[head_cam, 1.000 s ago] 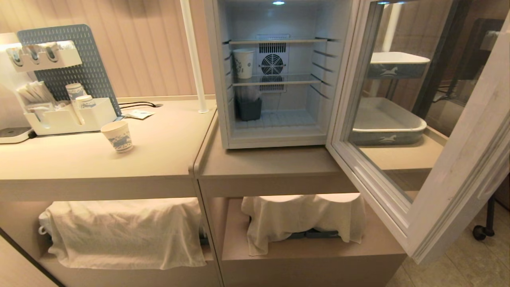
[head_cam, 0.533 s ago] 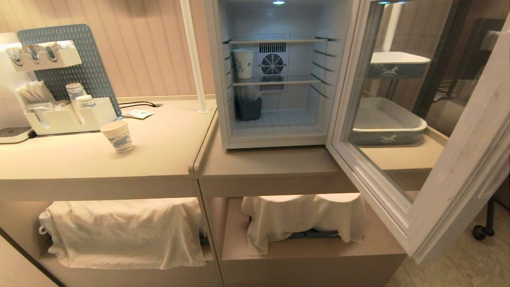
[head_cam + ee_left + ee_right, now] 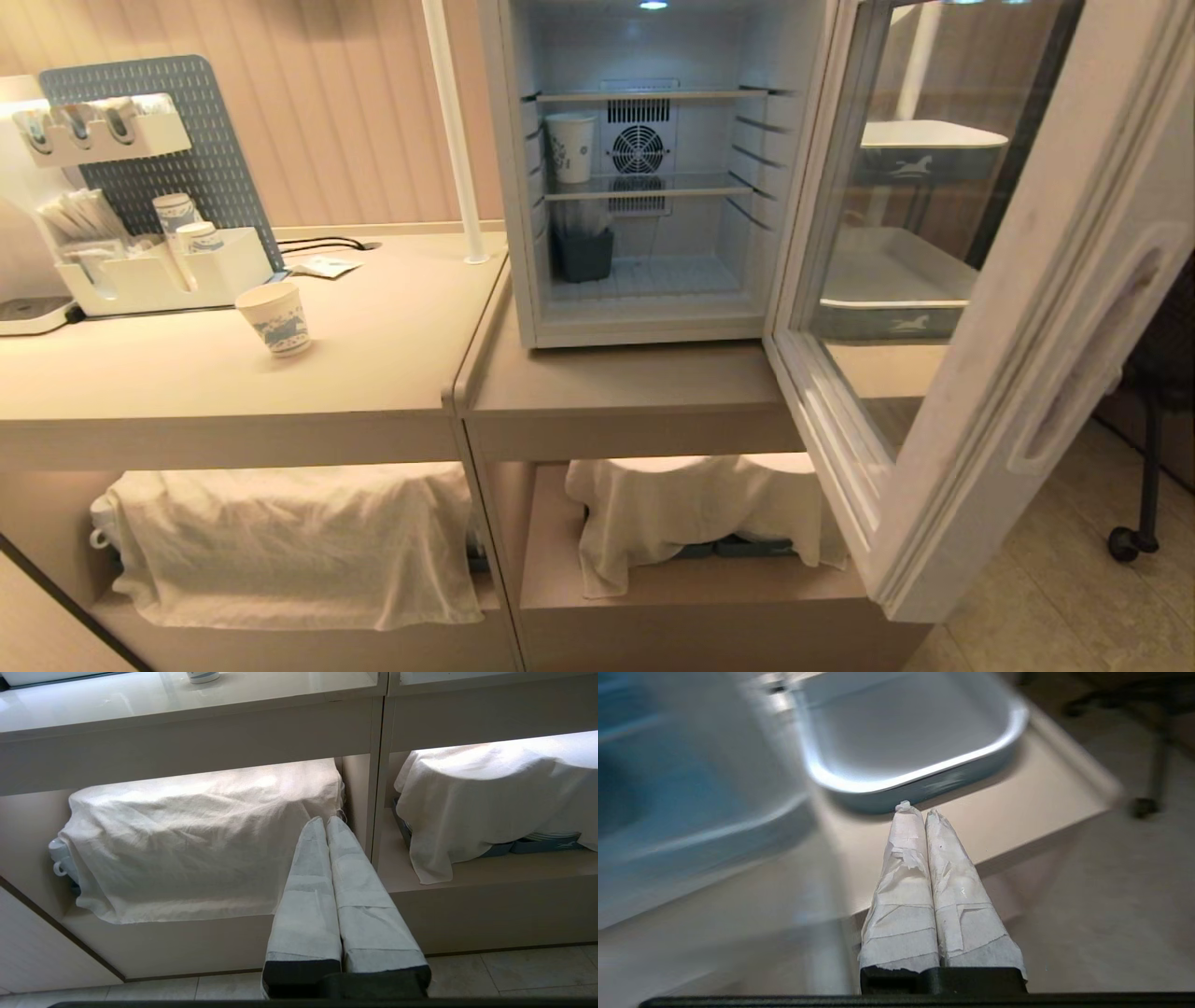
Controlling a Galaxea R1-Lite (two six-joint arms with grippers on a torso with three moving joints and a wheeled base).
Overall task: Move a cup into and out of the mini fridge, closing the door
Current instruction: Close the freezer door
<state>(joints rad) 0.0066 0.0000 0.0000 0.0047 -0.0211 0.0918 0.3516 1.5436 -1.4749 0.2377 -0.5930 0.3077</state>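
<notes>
- The cup with the blue swirl print stands upright on the left counter, in front of a white organizer and well left of the fridge.
- The fridge stands open; its door swings out toward the right, the glass panel showing a grey tray behind it.
- Inside the fridge, a second cup with a small emblem sits on the middle shelf at the left, beside the rear fan; a dark bin sits below it.
- Neither arm shows in the head view.
- The left gripper is clenched and empty, its taped fingers pressed together, low in front of the cloth-covered lower shelf; the cup is up on the counter above, well apart from it.
- The right gripper is also clenched on nothing, pointing at the tray to the right of the blurred glass, far from the cup.
</notes>
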